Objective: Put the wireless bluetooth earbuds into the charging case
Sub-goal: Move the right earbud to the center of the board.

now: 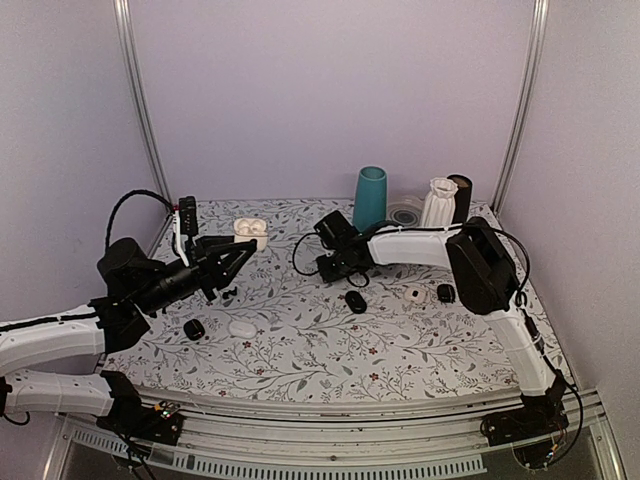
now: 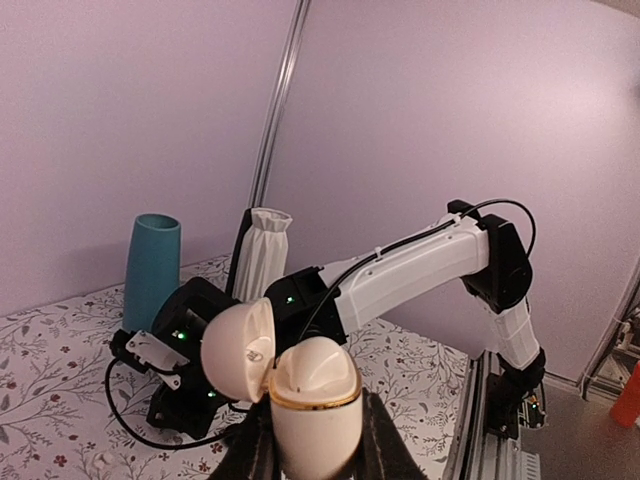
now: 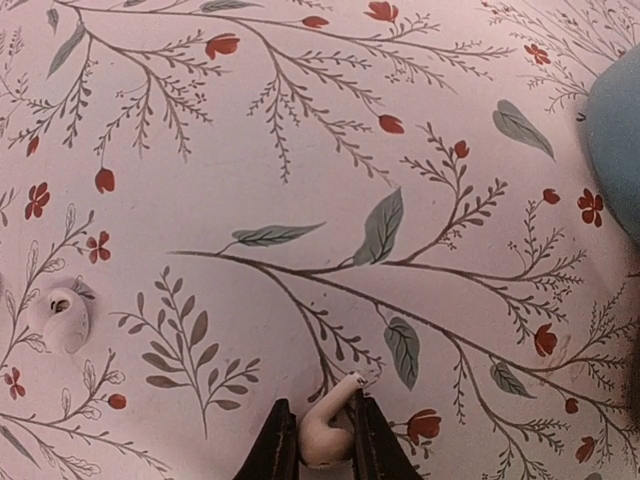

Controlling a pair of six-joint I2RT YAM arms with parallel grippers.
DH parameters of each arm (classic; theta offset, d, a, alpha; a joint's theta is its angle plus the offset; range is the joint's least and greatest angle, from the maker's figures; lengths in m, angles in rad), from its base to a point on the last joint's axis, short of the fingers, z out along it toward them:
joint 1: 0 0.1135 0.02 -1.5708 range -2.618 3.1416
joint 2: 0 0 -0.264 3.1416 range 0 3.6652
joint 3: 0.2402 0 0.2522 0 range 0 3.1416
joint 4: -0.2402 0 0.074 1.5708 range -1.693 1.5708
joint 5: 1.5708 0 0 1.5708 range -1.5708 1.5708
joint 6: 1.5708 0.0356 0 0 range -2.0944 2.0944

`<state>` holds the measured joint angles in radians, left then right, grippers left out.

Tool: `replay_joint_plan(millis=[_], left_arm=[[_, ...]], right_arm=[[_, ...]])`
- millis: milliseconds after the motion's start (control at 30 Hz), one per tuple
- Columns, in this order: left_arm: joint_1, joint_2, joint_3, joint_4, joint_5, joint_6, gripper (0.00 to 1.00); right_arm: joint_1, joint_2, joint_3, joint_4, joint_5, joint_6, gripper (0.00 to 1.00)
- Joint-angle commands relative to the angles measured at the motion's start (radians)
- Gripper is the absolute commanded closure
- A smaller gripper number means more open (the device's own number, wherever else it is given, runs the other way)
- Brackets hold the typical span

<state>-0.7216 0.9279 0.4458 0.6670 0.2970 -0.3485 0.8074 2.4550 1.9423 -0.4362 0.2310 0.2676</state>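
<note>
- A white earbud is pinched between the right jaws, which are closed on its body. Its stem points ahead past their tips.
- A second white earbud lies on the flowered table, ahead and left of those jaws, well apart.
- The charging case, white with a gold rim, is clamped in the closed left jaws. Its lid is hinged open to the left.
- A teal vase stands beyond the left jaws.
</note>
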Motion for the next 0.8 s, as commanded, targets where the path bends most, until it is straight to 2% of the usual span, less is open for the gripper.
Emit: replay_joint_plan(millis=[0, 300, 600, 733, 767], left_arm=[[0.012, 0.001, 0.01, 0.0, -0.02, 0.0, 1.0], [0.012, 0.009, 0.014, -0.005, -0.047, 0.007, 1.0], [0.014, 0.042, 0.03, 0.015, -0.029, 0.003, 1.0], [0.013, 0.048, 0.027, 0.024, -0.025, -0.001, 1.0], [0.013, 0.048, 0.025, 0.025, -0.024, -0.001, 1.0]], right_arm=[[0.023, -0.056, -0.115, -0.009, -0.042, -0.031, 0.9], [0.126, -0.291, -0.431, 0.162, -0.162, -0.143, 0.91], [0.256, -0.421, -0.641, 0.193, -0.209, -0.223, 0.89], [0.26, -0.489, -0.723, 0.19, -0.188, -0.213, 0.82], [0.26, -0.503, -0.748, 0.189, -0.177, -0.208, 0.77]])
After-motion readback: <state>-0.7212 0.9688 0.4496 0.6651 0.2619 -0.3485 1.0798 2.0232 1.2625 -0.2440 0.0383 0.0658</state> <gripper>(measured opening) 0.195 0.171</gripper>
